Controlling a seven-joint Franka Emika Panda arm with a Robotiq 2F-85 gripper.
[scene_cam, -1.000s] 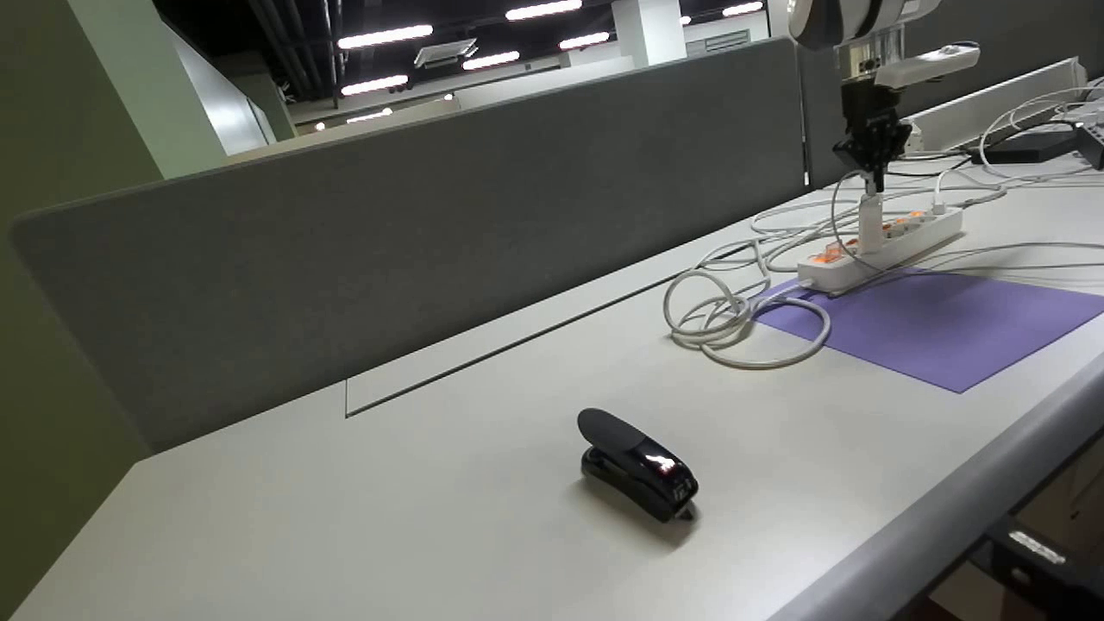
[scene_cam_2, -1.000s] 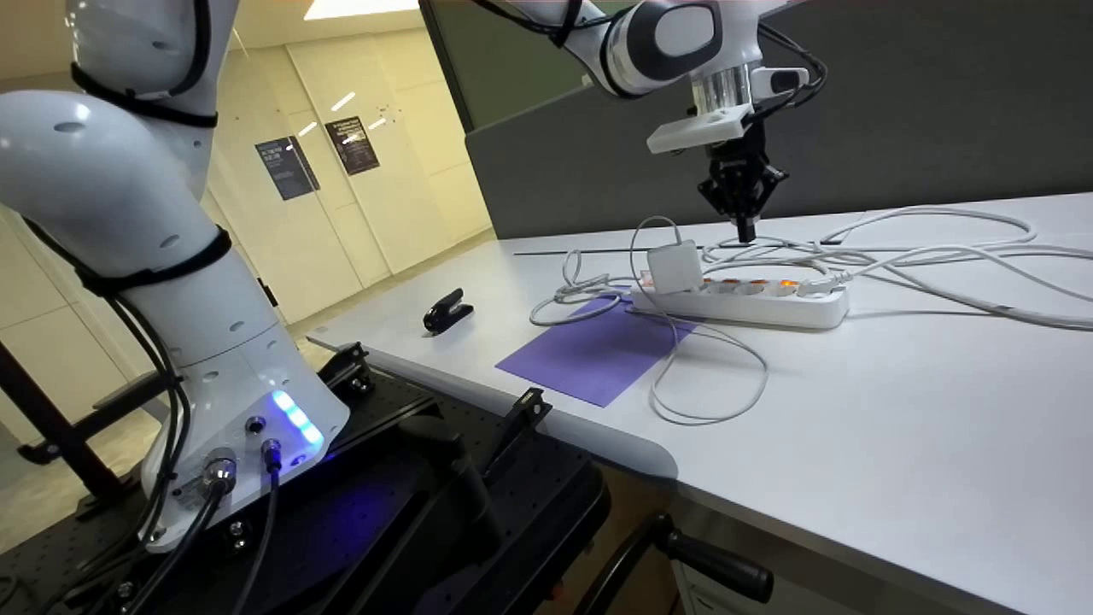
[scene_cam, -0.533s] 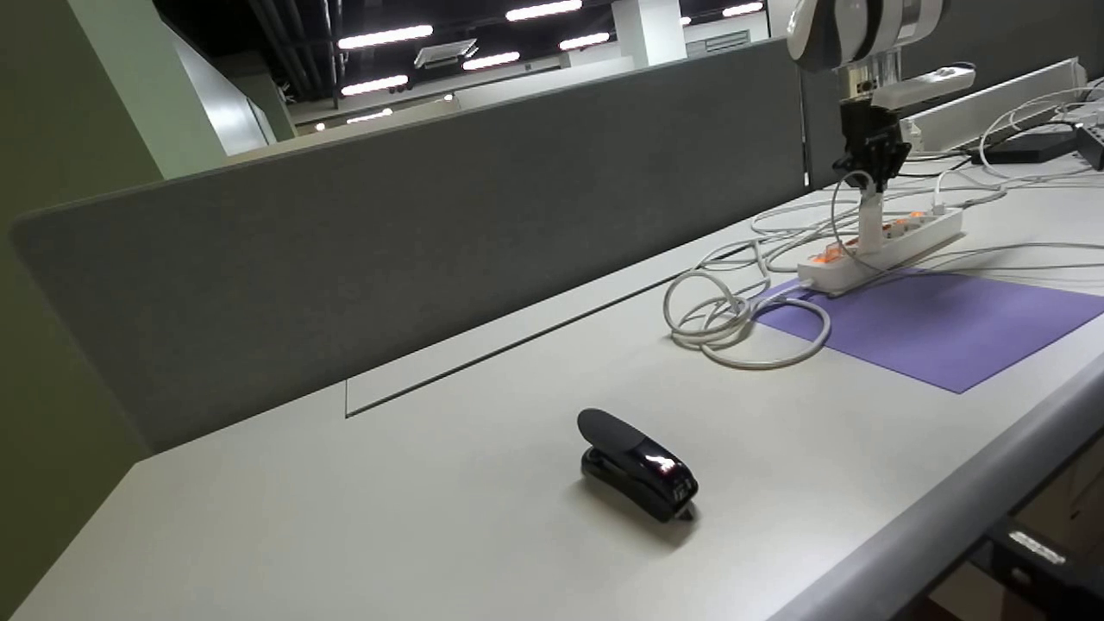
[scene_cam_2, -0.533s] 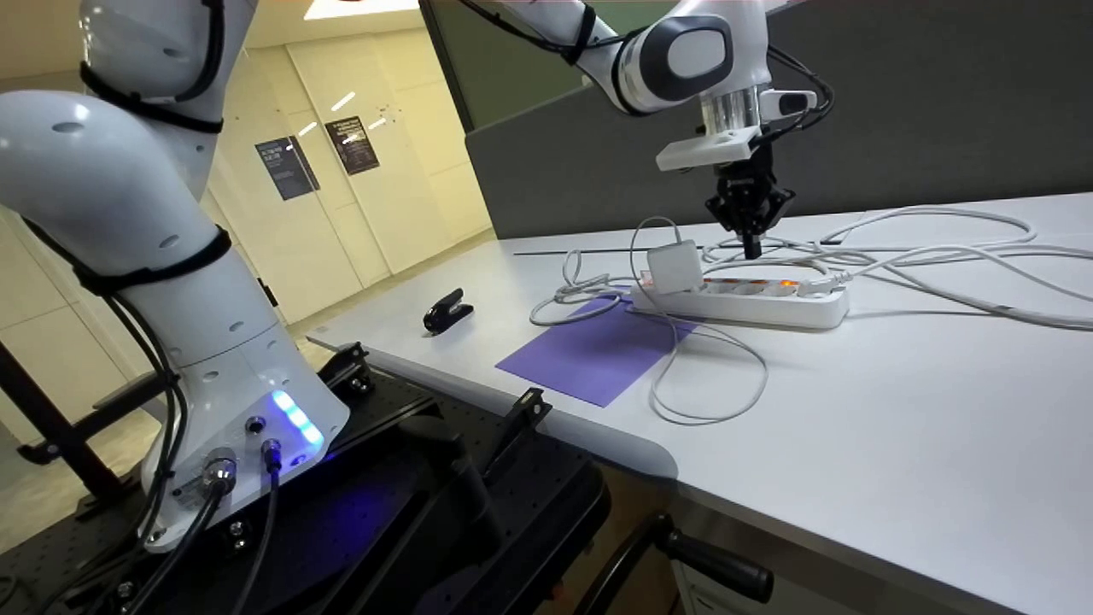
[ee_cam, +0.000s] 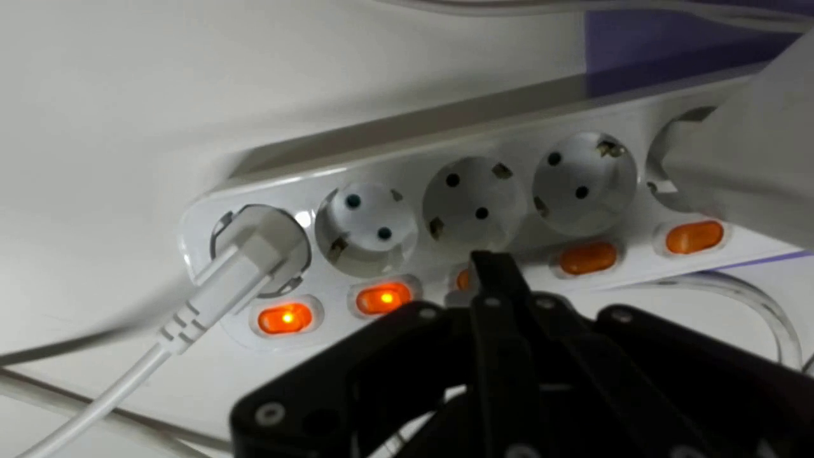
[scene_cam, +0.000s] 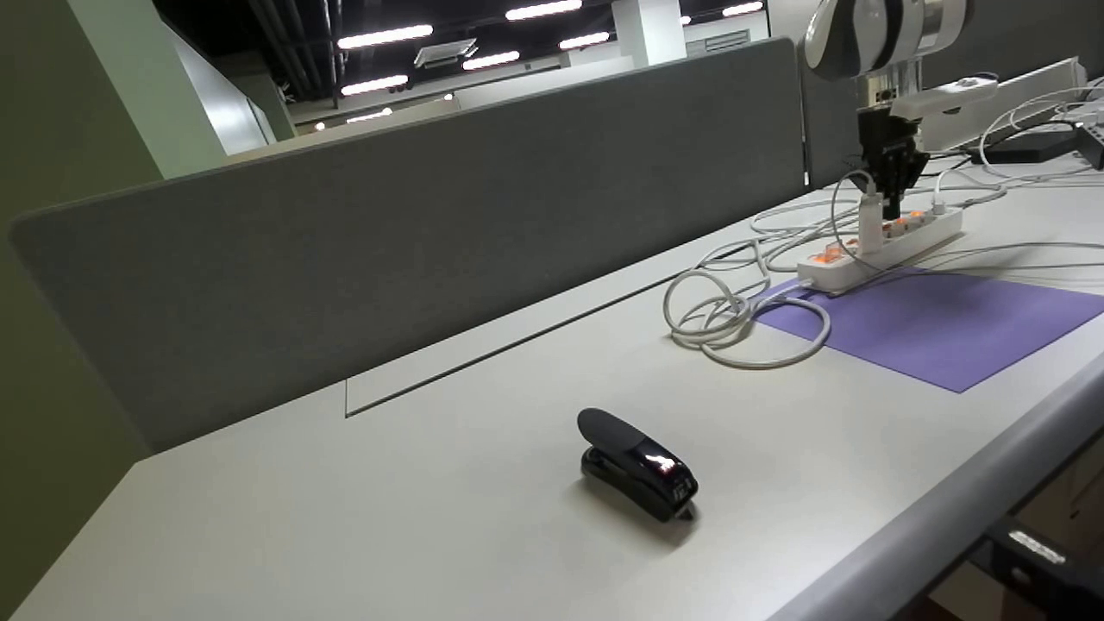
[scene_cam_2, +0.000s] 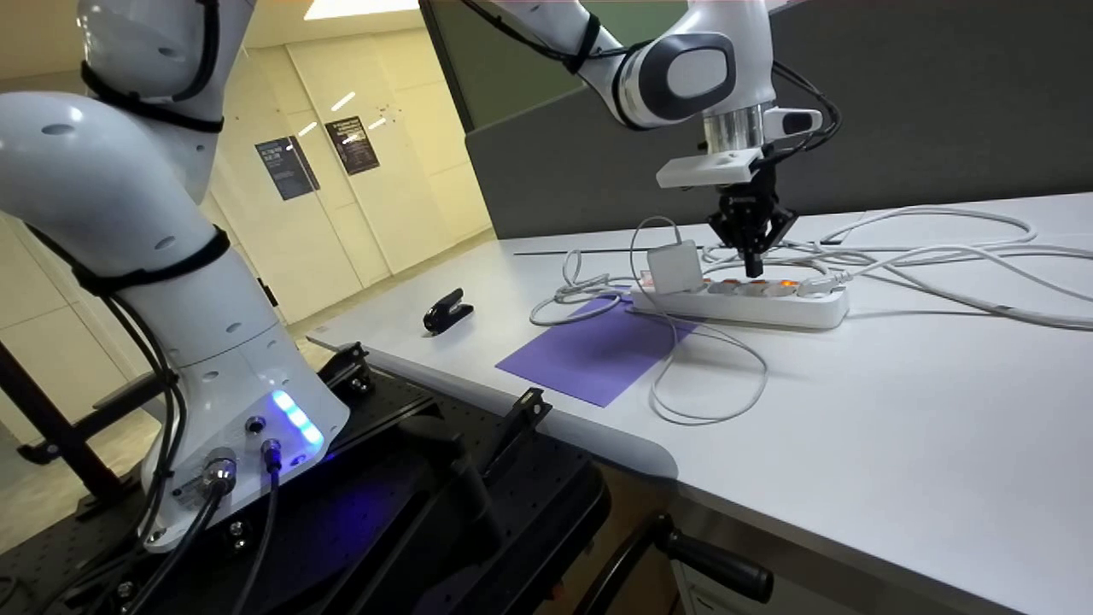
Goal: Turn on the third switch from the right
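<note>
in an exterior view, the power strip [scene_cam: 906, 248] lies at the right of the frame on the pale surface [scene_cam: 483, 500], its lower-left end over the edge of a purple sheet [scene_cam: 957, 319]. the gripper [scene_cam: 893, 216] points down over it, just right of the upright white charger [scene_cam: 871, 226].

in an exterior view, the power strip sits right of centre, with a white plug [scene_cam_2: 821, 285] in its right end. the gripper hangs near the middle of the strip; whether it touches there cannot be told.

in the wrist view, the third switch [ee_cam: 463, 280] is just below the centre of the frame, the middle of the five that show, mostly hidden by the fingertips [ee_cam: 493, 267]. the bit of orange in sight has no glow, whereas the lit switch [ee_cam: 381, 298] just left of it shines, so it is probably off. the gripper is clenched, tip against tip, holding nothing. the third switch is likely hard, smooth plastic, stiff until it snaps over, and slick enough for a tip to skid. it wants no grasp: a firm push straight down on its raised end should do, though which end is raised cannot be seen. the strip looks light and may slide or tip.
</note>
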